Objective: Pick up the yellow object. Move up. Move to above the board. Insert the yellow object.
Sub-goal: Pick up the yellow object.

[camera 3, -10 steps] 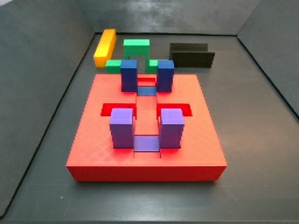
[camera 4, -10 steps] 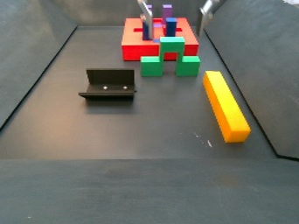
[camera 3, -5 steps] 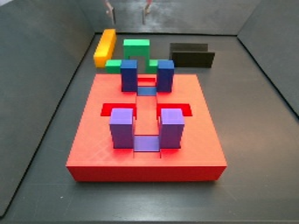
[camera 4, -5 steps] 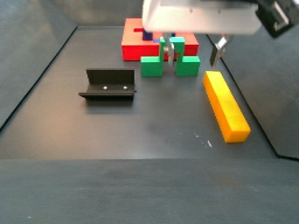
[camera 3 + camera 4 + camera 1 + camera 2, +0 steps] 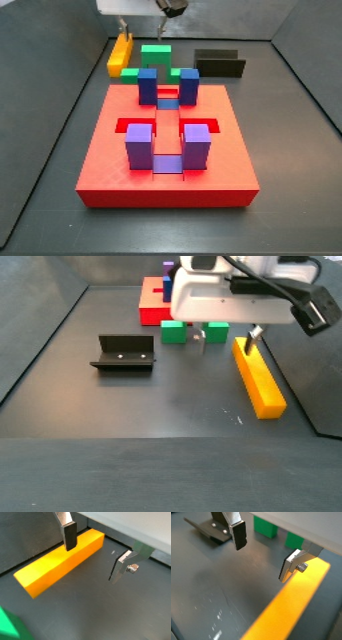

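The yellow object (image 5: 259, 378) is a long yellow-orange bar lying flat on the dark floor by the wall, also seen in a side view (image 5: 119, 54). The gripper (image 5: 226, 338) is open and empty, hovering low with one finger over about the bar's middle. In both wrist views the bar (image 5: 61, 563) (image 5: 288, 606) lies under one finger, not centred between the two; the gripper (image 5: 95, 551) (image 5: 264, 551) holds nothing. The board (image 5: 167, 160) is a red slab with blue and purple posts; it shows behind the gripper in a side view (image 5: 151, 300).
Green blocks (image 5: 175, 332) (image 5: 156, 54) stand between the board and the bar, close to the gripper. The dark fixture (image 5: 124, 353) (image 5: 221, 63) stands on the floor apart from them. Grey walls enclose the floor; one runs right along the bar.
The gripper has come down and moved a little sideways, with one finger now over about the middle of the yellow bar. The bar and blocks have not moved.
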Robot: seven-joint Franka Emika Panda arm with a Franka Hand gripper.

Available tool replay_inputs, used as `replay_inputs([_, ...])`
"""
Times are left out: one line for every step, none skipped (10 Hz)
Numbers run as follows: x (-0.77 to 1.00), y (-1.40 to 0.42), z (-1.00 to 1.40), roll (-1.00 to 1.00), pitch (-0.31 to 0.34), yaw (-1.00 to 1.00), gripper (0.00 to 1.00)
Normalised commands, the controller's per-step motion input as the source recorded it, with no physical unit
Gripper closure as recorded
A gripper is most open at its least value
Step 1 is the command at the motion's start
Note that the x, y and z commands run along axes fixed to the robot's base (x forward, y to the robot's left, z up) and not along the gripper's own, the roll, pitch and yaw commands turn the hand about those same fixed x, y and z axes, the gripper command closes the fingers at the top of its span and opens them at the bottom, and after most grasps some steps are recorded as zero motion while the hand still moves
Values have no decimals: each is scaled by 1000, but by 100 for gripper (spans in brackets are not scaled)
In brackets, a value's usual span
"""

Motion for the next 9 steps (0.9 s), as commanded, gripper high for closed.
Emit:
replay_inputs([-540, 151, -123, -20, -26, -189, 0])
replay_inputs([-523, 126, -91, -53, -47, -186, 0])
replay_inputs([-386, 69, -157, -84, -61, -129, 0])
replay_inputs([-371, 40, -197, -67, -69, -97, 0])
replay_inputs([-297, 26, -197, -64, -69, -57, 0])
replay_inputs([-166, 31, -217, -37, -64, 0, 0])
replay_inputs([-117, 0, -154, 0, -34, 0, 0])
replay_inputs([-169, 9, -120, 0, -26, 0, 0])
replay_inputs([-180, 6, -171, 0, -34, 0, 0])
